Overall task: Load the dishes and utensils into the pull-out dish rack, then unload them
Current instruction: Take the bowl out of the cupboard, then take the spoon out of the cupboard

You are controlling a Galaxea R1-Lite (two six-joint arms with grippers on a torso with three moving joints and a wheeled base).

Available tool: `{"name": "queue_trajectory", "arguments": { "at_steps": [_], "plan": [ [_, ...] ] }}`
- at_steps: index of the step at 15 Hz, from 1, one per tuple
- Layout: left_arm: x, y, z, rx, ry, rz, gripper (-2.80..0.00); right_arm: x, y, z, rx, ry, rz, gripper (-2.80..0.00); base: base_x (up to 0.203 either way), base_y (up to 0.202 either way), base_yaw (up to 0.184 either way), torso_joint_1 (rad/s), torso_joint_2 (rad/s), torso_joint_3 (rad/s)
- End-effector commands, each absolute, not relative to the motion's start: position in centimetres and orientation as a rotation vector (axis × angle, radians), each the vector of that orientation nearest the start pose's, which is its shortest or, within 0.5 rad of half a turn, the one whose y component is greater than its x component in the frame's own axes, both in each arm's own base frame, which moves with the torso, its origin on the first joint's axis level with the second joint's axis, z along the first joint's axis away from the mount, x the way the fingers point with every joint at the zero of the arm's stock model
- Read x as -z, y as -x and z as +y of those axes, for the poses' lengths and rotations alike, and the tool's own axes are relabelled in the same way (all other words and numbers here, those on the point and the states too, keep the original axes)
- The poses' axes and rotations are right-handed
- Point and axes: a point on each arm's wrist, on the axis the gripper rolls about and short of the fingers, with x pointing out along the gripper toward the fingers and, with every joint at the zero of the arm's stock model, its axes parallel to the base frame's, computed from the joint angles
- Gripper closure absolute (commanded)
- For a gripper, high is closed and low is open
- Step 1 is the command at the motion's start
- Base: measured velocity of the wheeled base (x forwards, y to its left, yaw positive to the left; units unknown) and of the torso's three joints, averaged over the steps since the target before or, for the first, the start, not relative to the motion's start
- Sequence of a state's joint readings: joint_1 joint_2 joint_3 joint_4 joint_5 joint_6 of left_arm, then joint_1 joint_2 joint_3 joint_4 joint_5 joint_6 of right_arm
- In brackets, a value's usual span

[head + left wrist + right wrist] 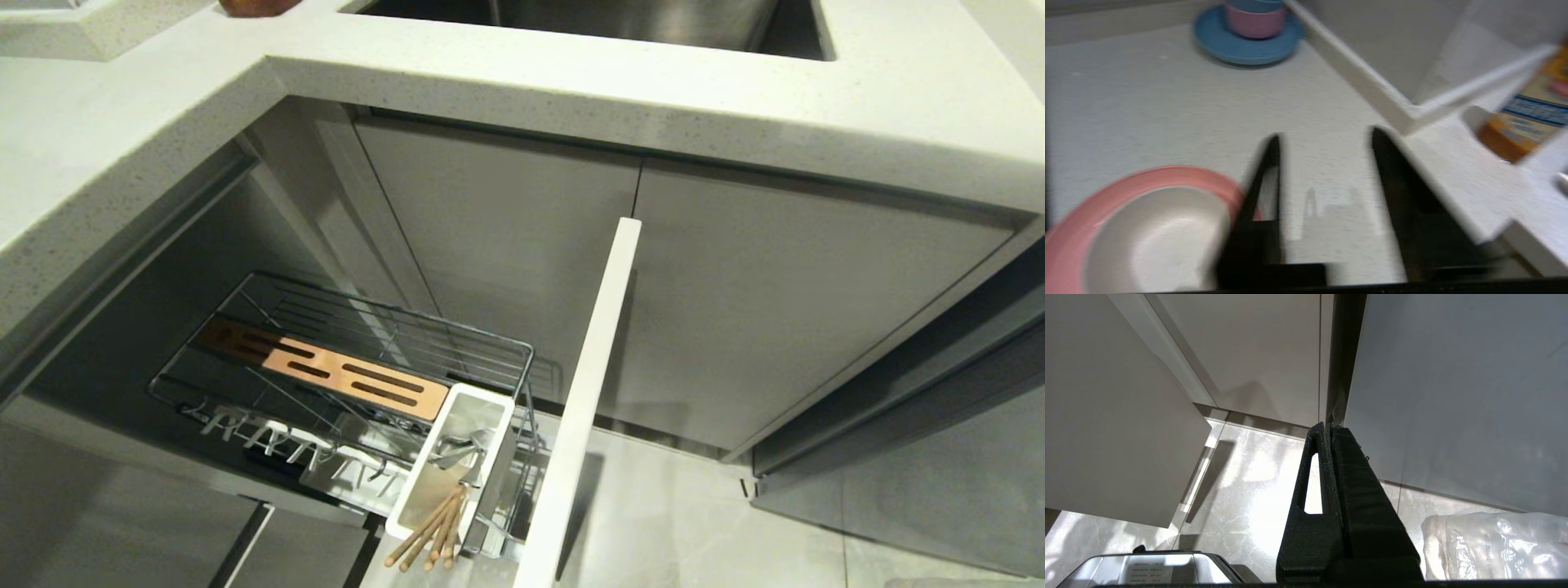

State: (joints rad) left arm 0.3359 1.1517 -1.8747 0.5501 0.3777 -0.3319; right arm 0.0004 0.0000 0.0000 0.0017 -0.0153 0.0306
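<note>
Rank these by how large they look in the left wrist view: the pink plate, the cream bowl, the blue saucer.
1. pink plate, widest, though cut off by the picture's edge.
2. cream bowl, sitting inside it.
3. blue saucer, smallest-looking, but it lies farther from the camera, so its true size against the bowl is unsure.

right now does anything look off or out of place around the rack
Nothing looks spilled or broken. The chopsticks lean out over the front edge of the white caddy in the pull-out dish rack rather than standing inside it. On the counter, the bowl sits neatly in the pink plate.
</note>
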Motion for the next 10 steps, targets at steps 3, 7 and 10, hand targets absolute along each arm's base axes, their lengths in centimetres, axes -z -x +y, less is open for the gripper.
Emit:
{"name": "queue_trajectory", "arguments": {
  "at_steps": [3, 7, 10],
  "plan": [
    [-46.8, -6.1, 1.7, -0.479, 0.351, -0.292, 0.00, -7.5, 2.3, 0.0, 0.015, -0.031, 0.004, 0.00, 0.000, 0.000, 0.000, 0.000, 0.00, 0.000],
    [-46.6, -7.5, 0.0, -0.227, 0.400, -0.227, 0.00, -7.4, 2.3, 0.0, 0.014, -0.031, 0.004, 0.00, 0.000, 0.000, 0.000, 0.000, 0.00, 0.000],
    [-44.4, -9.3, -2.3, -0.039, 0.383, -0.077, 0.00, -7.4, 2.3, 0.0, 0.014, -0.031, 0.004, 0.00, 0.000, 0.000, 0.000, 0.000, 0.00, 0.000]
  ]
}}
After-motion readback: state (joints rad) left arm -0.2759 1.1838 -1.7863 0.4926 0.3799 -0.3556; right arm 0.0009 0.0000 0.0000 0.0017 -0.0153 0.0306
